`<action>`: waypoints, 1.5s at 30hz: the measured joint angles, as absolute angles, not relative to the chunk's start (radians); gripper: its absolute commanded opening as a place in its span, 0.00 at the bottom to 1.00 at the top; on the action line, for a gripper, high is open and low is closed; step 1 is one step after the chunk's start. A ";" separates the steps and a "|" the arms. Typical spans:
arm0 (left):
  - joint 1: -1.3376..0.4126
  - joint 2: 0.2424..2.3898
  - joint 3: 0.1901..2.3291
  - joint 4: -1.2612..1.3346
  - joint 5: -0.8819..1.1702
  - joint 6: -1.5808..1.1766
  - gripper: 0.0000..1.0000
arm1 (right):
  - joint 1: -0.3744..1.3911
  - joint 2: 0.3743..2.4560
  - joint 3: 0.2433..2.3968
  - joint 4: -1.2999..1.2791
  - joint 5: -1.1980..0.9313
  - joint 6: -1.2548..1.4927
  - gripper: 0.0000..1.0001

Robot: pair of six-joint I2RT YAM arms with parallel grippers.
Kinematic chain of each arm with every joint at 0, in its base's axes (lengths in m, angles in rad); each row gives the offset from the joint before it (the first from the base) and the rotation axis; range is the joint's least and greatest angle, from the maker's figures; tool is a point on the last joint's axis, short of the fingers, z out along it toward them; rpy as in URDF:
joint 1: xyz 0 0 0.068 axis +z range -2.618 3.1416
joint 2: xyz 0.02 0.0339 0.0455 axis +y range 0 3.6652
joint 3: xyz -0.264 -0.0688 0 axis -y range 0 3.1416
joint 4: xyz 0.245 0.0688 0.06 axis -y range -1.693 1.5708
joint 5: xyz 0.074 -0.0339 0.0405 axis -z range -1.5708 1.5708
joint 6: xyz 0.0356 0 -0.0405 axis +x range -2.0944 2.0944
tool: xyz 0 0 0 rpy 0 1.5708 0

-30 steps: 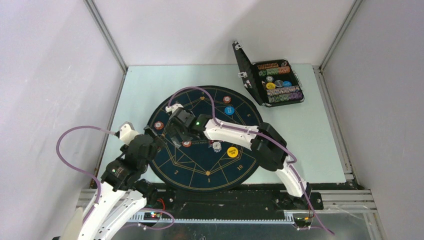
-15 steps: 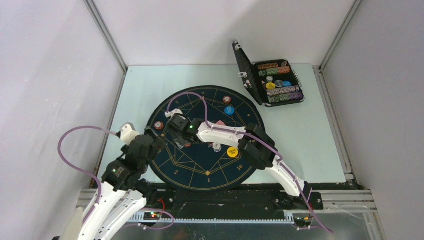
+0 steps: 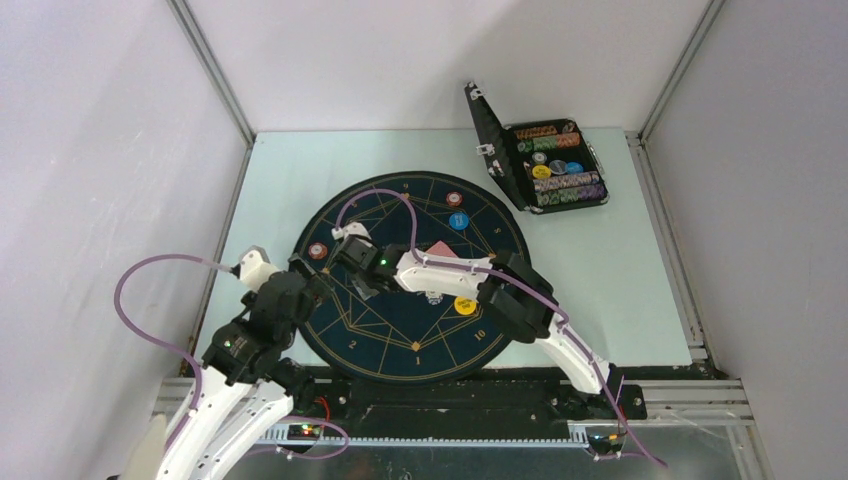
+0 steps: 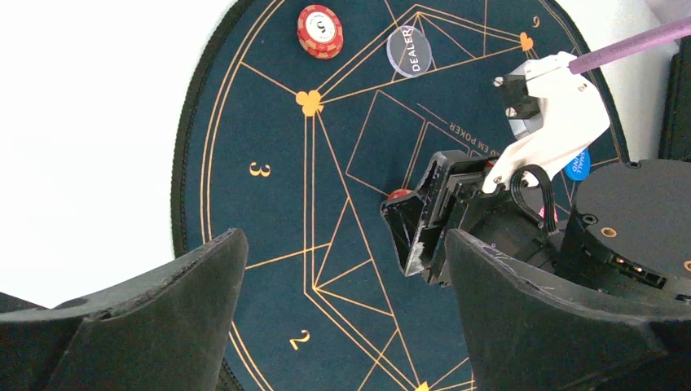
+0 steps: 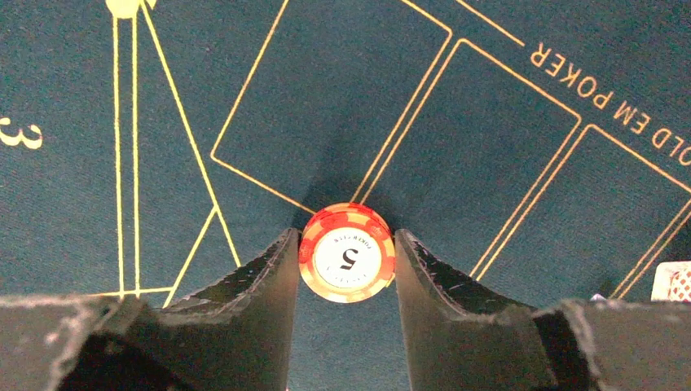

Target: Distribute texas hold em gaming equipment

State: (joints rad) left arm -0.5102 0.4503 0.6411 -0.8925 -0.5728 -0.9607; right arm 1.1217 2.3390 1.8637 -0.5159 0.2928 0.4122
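My right gripper is shut on an orange-red chip marked 5, low over the middle-left of the dark-blue mat. From above, this gripper hides the chip. My left gripper stands open with nothing between its fingers, over the mat's left part near the "2". Another red chip and a clear dealer disc lie further along the mat's left side. A blue disc, a red chip, a yellow disc and a pink-backed card also lie on the mat.
A black hinged case stands open at the back right, with rows of chips and discs inside. The right arm stretches across the mat's middle. Pale table surrounds the mat.
My right gripper has moved down over the mat, and its jaws have gone from open to shut on the orange-red chip. The left arm has stayed still.
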 measured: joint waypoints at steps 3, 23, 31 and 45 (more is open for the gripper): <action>-0.510 0.450 0.638 -0.892 -0.573 -0.961 0.98 | 1.122 2.328 1.841 -0.498 0.293 0.424 0.26; -0.510 0.443 0.638 -0.893 -0.574 -0.961 0.98 | 1.131 2.226 1.753 -0.479 0.340 0.379 0.00; -0.510 0.442 0.638 -0.893 -0.577 -0.961 0.98 | 1.118 2.008 1.603 -0.439 0.337 0.381 0.00; -0.510 0.445 0.633 -0.892 -0.583 -0.961 0.98 | 0.848 1.657 1.164 -0.467 0.337 0.490 0.00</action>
State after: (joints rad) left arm -0.5102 0.4454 0.6334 -0.8921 -0.5835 -0.9611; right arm 0.8478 1.6569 1.1645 -0.4667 0.3370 0.4900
